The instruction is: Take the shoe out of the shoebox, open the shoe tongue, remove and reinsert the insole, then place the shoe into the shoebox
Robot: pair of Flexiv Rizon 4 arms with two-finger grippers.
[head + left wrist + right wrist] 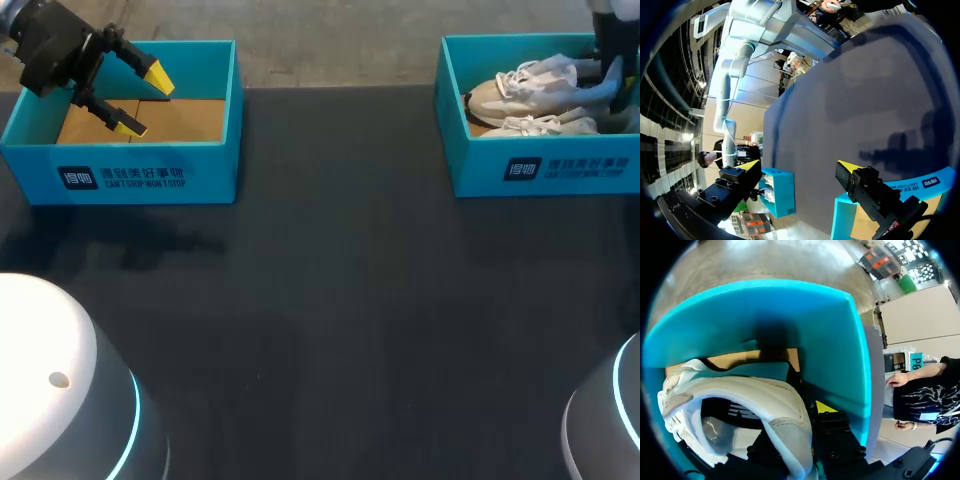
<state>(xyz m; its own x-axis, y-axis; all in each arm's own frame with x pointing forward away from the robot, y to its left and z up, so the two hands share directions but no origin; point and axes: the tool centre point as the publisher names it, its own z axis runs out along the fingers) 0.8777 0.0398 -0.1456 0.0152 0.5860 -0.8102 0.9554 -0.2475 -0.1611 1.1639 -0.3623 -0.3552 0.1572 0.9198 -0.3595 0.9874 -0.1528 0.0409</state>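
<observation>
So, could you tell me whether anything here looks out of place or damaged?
Nothing stands out. The left shoebox and right shoebox sit upright on the table, undamaged; the two shoes lie side by side inside the right one. Nothing is spilled.

table (350,320): dark matte top | teal box (215,172): table's far left corner, brown cardboard floor

Shoe (515,90) cloth, soft; shoebox (480,165) matt card (brown inside); table (330,300) matt.
</observation>
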